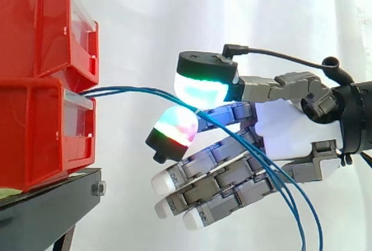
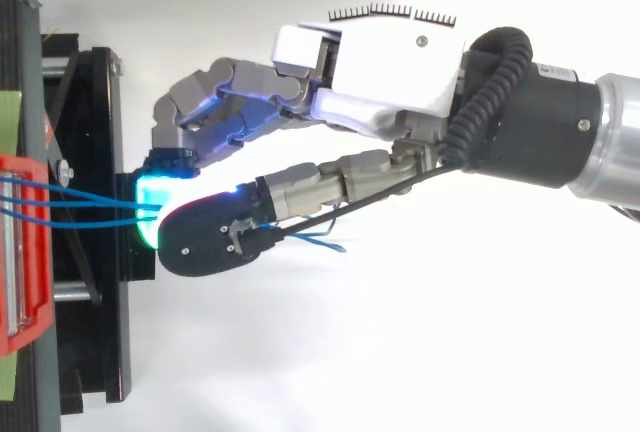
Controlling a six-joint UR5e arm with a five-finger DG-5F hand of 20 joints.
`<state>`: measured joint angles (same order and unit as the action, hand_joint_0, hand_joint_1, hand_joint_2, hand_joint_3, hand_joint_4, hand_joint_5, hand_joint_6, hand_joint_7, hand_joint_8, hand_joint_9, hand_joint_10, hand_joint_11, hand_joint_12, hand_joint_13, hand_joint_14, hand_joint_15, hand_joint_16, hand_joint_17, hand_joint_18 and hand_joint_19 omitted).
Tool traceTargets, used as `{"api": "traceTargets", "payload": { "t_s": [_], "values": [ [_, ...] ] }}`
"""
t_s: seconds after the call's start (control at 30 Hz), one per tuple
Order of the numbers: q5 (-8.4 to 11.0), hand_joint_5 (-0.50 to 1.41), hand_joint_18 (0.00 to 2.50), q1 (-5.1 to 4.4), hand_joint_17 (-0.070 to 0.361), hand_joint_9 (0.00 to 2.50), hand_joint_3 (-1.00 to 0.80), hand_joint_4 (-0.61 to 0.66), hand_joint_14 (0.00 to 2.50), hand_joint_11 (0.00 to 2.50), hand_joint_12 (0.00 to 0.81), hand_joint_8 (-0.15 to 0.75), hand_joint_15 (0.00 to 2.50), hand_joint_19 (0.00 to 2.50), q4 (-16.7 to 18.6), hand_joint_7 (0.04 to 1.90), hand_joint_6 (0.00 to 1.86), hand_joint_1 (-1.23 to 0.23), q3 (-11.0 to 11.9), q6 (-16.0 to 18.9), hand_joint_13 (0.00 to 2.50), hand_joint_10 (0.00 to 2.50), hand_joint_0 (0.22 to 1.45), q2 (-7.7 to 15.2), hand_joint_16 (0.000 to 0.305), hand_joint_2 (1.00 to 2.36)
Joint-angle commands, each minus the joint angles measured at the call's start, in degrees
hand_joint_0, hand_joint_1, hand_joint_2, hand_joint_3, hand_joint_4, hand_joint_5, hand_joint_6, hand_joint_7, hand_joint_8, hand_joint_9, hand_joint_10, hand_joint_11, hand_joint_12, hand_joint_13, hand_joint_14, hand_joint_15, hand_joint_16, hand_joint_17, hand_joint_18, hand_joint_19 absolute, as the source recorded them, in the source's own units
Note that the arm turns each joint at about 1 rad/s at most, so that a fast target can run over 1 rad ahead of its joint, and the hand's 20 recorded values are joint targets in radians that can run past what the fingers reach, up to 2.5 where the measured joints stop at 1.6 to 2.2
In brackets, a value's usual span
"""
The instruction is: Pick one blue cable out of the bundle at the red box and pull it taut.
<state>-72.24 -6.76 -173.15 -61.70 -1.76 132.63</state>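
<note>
White curtain (image 1: pixel 145 7) behind; black stand (image 1: pixel 46 210) left; white surface (image 2: pixel 450 362) below, perhaps floor.

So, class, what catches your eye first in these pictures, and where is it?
The hand at the right stands out, its glowing pads, cyan, green and red, pinching the blue cables. Those cables run from the stacked red bins at the left, pass between the pads and hang down below the palm.
</note>
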Motion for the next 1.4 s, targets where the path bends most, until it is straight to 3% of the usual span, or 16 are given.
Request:
{"api": "traceTargets", "payload": {
  "t_s": [0.0, 0.1, 0.37, 0.6, 1.07, 1.23, 1.33, 1.37],
  "values": [
    [0.0, -0.14, 0.28, -0.01, 0.134, 0.63, -0.16, 0.02, 0.0, 0.26, 0.389, 0.299, 0.07, 0.19, 0.0, 1.0, 0.81, -0.66, 0.2, 0.0, 0.22, 0.01, 0.57, 0.0, 0.06, 1.01],
    [0.0, -0.15, 0.3, -0.01, 0.136, 0.63, -0.09, 0.03, 0.0, 0.28, 0.392, 0.301, 0.08, 0.18, 0.0, 1.08, 0.82, -0.72, 0.4, 0.0, 0.25, 0.01, 0.58, 0.0, 0.06, 1.01],
    [0.0, -0.16, 0.39, -0.01, 0.133, 0.68, -0.02, -0.03, 0.0, 0.3, 0.387, 0.303, 0.07, 0.18, 0.0, 1.04, 0.86, -0.78, 0.4, 0.0, 0.31, 0.01, 0.61, 0.0, 0.059, 1.02],
    [0.0, -0.18, 0.41, -0.01, 0.12, 0.68, -0.07, -0.12, 0.0, 0.34, 0.366, 0.295, 0.08, 0.18, -0.1, 0.96, 0.89, -0.83, 0.4, 0.0, 0.32, 0.01, 0.67, 0.0, 0.054, 1.02],
    [0.17, -0.19, 0.4, -0.01, 0.118, 0.68, -0.17, -0.26, 0.0, 0.33, 0.362, 0.276, 0.07, 0.18, -0.4, 1.06, 0.9, -0.87, 0.4, 0.0, 0.32, 0.01, 0.75, 0.0, 0.053, 1.02],
    [0.17, -0.19, 0.4, -0.01, 0.117, 0.71, -0.13, -0.31, 0.0, 0.27, 0.355, 0.261, 0.06, 0.18, -0.4, 1.15, 0.9, -0.87, 0.4, 0.0, 0.32, 0.01, 0.74, 0.0, 0.052, 1.02],
    [0.09, -0.15, 0.4, -0.01, 0.127, 0.79, -0.07, -0.22, 0.0, 0.18, 0.361, 0.241, 0.05, 0.17, -0.5, 1.22, 0.87, -0.89, 0.4, 0.0, 0.33, 0.0, 0.67, 0.0, 0.056, 1.0],
    [0.09, -0.14, 0.41, -0.01, 0.134, 0.82, -0.08, -0.19, 0.0, 0.15, 0.372, 0.248, 0.05, 0.17, -0.6, 1.24, 0.86, -0.88, 0.5, 0.0, 0.34, 0.0, 0.63, 0.0, 0.06, 1.11]
  ]
}}
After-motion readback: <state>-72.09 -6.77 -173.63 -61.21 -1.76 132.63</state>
